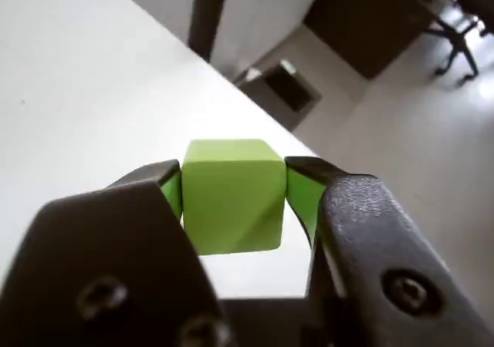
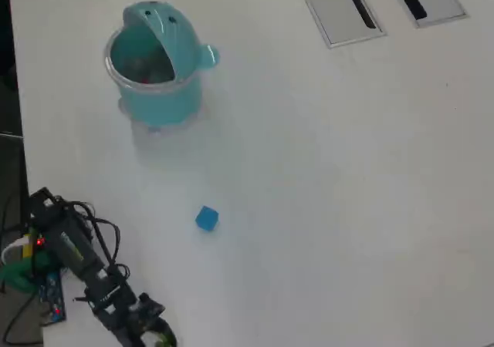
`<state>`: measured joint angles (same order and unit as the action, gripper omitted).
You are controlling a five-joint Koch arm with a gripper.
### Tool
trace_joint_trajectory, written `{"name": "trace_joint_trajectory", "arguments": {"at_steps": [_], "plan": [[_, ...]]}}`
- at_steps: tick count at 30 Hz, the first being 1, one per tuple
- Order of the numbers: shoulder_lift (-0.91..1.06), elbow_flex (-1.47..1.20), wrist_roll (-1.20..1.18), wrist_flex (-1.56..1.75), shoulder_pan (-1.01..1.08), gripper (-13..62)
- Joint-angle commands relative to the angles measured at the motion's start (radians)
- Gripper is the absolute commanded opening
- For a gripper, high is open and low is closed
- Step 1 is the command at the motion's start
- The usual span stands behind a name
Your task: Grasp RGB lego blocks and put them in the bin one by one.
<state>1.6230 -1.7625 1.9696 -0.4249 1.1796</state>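
My gripper (image 1: pixel 233 170) is shut on a lime-green cube block (image 1: pixel 231 200), held between the two green-padded jaws above the white table. In the overhead view the gripper (image 2: pixel 158 335) is at the bottom left edge, at the end of the black arm. A small blue block (image 2: pixel 206 218) lies on the table, apart from the gripper. The teal whale-shaped bin (image 2: pixel 158 104) stands upright at the upper left, well away from the gripper. A faint reddish patch shows inside the bin; I cannot tell what it is. No red block shows on the table.
The white table's edge (image 1: pixel 255 104) runs diagonally in the wrist view, with floor and furniture beyond. Two grey cable slots (image 2: pixel 340 8) sit in the table at the top right of the overhead view. Wires and a circuit board (image 2: pixel 46 285) lie by the arm's base.
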Motion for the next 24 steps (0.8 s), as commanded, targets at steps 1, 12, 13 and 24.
{"name": "trace_joint_trajectory", "arguments": {"at_steps": [1,12,13,24], "plan": [[0.069,0.023,-0.02,0.132,-0.035,9.9],[0.258,-0.141,-0.077,0.206,-0.224,0.7],[0.276,-0.155,-0.078,0.206,-0.242,0.7],[0.514,-0.334,-0.083,0.235,-0.558,0.4]]}}
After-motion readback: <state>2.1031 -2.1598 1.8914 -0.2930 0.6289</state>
